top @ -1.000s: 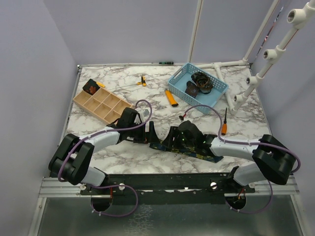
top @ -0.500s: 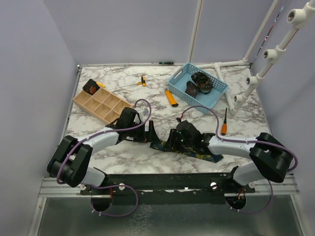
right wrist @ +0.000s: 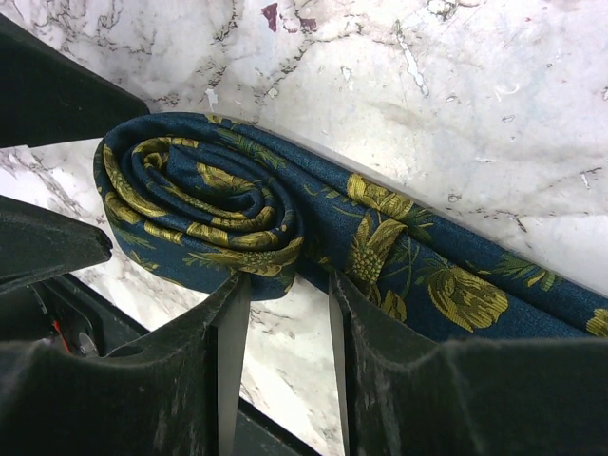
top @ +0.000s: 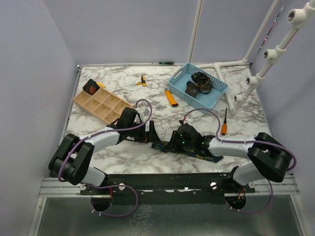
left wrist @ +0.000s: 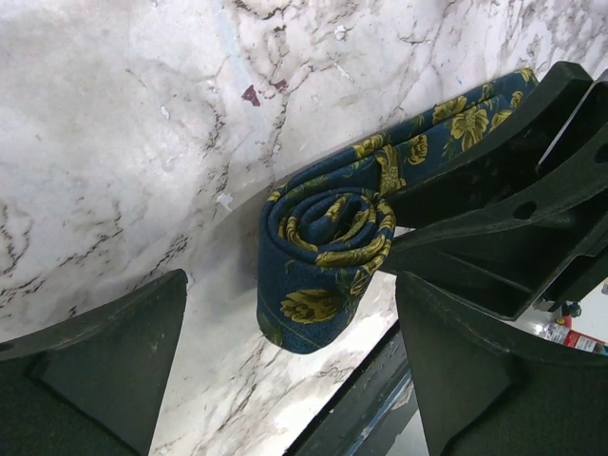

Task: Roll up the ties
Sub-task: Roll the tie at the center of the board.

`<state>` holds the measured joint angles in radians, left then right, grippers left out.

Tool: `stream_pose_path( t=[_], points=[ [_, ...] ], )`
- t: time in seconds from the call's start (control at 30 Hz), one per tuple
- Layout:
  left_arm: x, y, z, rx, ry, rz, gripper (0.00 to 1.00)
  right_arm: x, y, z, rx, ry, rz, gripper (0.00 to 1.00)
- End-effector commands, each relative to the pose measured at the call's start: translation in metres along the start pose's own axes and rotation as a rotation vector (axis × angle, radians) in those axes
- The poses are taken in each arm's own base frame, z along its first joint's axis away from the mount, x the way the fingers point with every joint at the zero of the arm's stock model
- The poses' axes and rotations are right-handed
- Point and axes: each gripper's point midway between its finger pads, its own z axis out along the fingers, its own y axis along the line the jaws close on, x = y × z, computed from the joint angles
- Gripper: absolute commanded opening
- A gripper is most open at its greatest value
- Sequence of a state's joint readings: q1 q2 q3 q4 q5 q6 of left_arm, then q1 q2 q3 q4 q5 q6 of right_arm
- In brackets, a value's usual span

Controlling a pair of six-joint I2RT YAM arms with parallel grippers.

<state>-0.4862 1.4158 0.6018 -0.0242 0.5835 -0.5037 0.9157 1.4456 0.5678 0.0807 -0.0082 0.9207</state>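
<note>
The navy floral tie (left wrist: 323, 237) lies on the marble table (left wrist: 114, 142), its rolled end between the wide-spread fingers of the left gripper (left wrist: 290, 285), the right gripper (right wrist: 285, 285) narrowed against the coil, possibly nipping it; farther back, a blue basket (top: 183, 93) holds dark coils (top: 202, 81).

Remote console note: the work surface is a white-and-grey marble-pattern table top (top: 118, 78), boxed in by plain lavender walls, with the back wall (top: 128, 29) at 12 o'clock, the left wall (top: 29, 73) at 9 and the right wall (top: 295, 98) at 3. I see a white pipe frame (top: 274, 52) rising from the 2 o'clock corner and a thin white pole (top: 196, 29) against the back wall near 12. An aluminium rail (top: 54, 187) runs along the 6 o'clock edge above a dull grey metal sheet (top: 167, 221); the light is even and soft.
</note>
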Motion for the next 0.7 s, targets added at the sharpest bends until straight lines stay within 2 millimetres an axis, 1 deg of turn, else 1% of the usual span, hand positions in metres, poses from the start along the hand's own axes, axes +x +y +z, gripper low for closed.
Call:
stream_pose_path(
  t=[0.0,0.13,0.2,0.37,0.53,0.67],
  points=[
    [-0.001,-0.011,0.006,0.084,-0.002,0.027,0.90,0.010,-0.018,0.001,0.043,0.010,0.006,0.40],
    [0.005,-0.015,0.009,0.104,0.012,0.040,0.89,0.008,-0.022,0.001,0.035,-0.003,0.029,0.40],
    [0.010,-0.016,0.011,0.105,0.021,0.053,0.87,0.010,-0.018,0.000,0.005,0.013,0.040,0.40],
    [0.021,-0.012,0.019,0.101,0.054,0.053,0.82,0.004,-0.004,-0.002,-0.054,0.013,0.060,0.40],
    [0.020,-0.008,0.024,0.089,0.044,0.040,0.79,0.003,0.002,-0.002,-0.081,0.023,0.077,0.40],
    [0.020,-0.008,0.028,0.100,0.042,0.030,0.72,0.004,0.001,-0.001,-0.088,0.035,0.095,0.39]
  ],
)
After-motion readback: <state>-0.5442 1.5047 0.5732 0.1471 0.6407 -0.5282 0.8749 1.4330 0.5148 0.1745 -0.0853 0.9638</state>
